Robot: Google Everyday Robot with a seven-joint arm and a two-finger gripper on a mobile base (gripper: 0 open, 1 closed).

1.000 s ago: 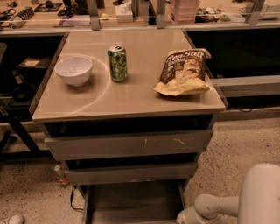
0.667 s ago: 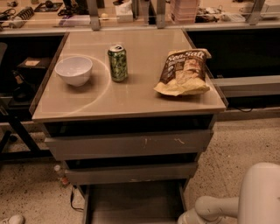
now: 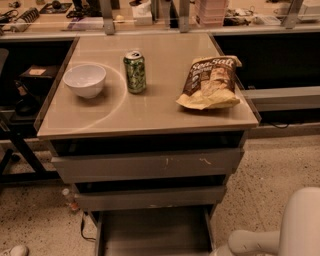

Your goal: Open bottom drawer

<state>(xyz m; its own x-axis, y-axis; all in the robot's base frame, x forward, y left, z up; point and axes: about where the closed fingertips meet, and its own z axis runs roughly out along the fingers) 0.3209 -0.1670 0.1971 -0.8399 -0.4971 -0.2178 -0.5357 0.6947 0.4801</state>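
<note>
The grey cabinet has three drawers under a tan top. The bottom drawer (image 3: 155,231) is pulled out, and I look down into its shallow grey box; its front lies below the picture's lower edge. Above it are the mid-width front (image 3: 150,197) and the widest front (image 3: 150,166) with pale scratch marks, both pushed in. My white arm (image 3: 255,241) reaches in from the bottom right toward the drawer's right front corner. My gripper is past the lower edge, out of view.
On the cabinet top (image 3: 150,112) stand a white bowl (image 3: 85,80), a green can (image 3: 135,71) and a bag of chips (image 3: 209,82). A counter with clutter (image 3: 150,15) runs behind. Black frame legs (image 3: 20,150) stand at the left, and speckled floor (image 3: 270,165) lies to the right.
</note>
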